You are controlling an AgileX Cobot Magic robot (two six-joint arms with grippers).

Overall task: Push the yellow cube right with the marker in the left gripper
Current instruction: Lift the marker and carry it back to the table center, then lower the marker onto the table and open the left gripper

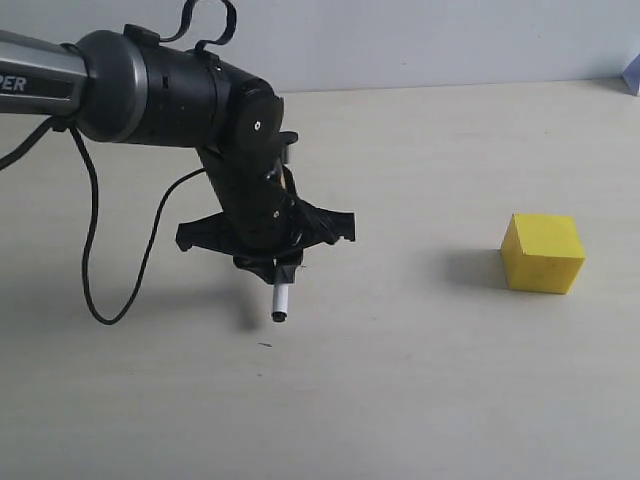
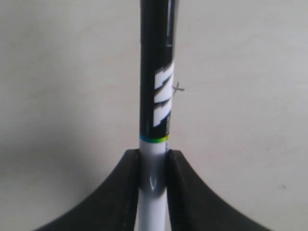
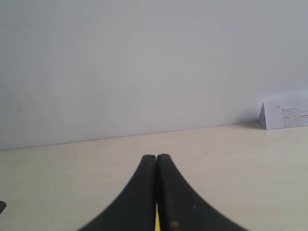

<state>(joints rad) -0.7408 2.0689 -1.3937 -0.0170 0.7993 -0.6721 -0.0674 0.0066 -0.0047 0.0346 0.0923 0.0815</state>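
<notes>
My left gripper [image 1: 268,262] is clamped on the marker [image 1: 281,301], held roughly level just above the table [image 1: 420,380], while the yellow cube [image 1: 543,253] sits well apart to the marker's right, untouched, so I judge the grasp done and the whole push remaining.

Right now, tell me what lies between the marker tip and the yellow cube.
Nothing but bare table, as the exterior view shows: the marker in the left gripper hangs left of the yellow cube, with only the cube's shadow between.
</notes>
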